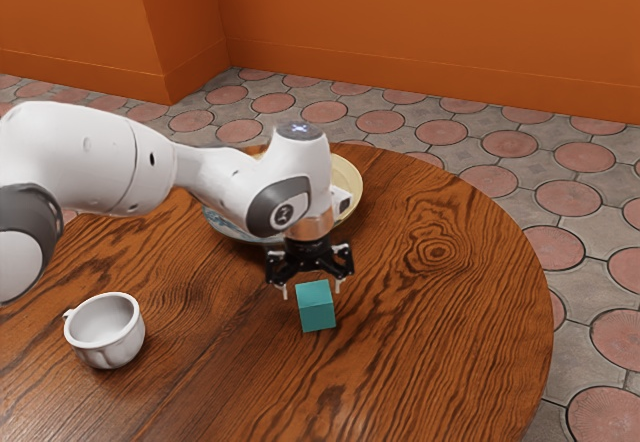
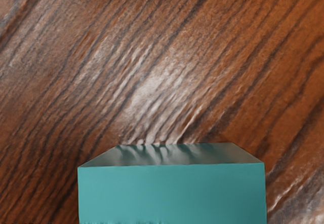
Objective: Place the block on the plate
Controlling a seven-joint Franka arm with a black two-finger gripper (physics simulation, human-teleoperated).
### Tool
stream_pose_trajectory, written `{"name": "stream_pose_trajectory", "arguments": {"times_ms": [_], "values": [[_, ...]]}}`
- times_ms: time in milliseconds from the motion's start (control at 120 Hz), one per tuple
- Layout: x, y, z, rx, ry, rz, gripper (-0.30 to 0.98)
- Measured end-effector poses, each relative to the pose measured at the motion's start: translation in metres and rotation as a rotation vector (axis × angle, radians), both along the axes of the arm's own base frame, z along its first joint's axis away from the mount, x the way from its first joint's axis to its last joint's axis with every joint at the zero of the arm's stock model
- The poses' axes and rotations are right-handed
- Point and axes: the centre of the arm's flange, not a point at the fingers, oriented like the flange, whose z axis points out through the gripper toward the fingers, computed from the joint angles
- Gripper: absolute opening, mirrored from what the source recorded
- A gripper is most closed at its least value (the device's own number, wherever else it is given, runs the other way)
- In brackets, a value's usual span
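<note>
The teal block [image 1: 316, 308] sits on the wooden table in the exterior view. My gripper [image 1: 311, 289] is just above it, pointing down, with its fingers spread wide at either side of the block's upper part. The wrist view has the block [image 2: 172, 193] large at the lower edge, its top face and one side visible. Behind the hand is a pale yellow dish [image 1: 348, 184], and a bluish patterned rim [image 1: 224, 228] appears below the arm; the arm hides most of both, so I cannot tell how they join.
A white cup [image 1: 105, 331] with a handle stands on the table toward the exterior view's left. The round table [image 1: 470, 332] has its curved edge at the exterior view's right, with tiled floor beyond.
</note>
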Motion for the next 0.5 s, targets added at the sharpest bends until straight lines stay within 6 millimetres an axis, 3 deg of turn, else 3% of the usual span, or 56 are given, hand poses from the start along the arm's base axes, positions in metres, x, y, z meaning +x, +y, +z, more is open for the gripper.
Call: {"name": "stream_pose_trajectory", "arguments": {"times_ms": [500], "values": [[-0.001,-0.005,-0.029,0.005,0.014,0.089,0.69]]}}
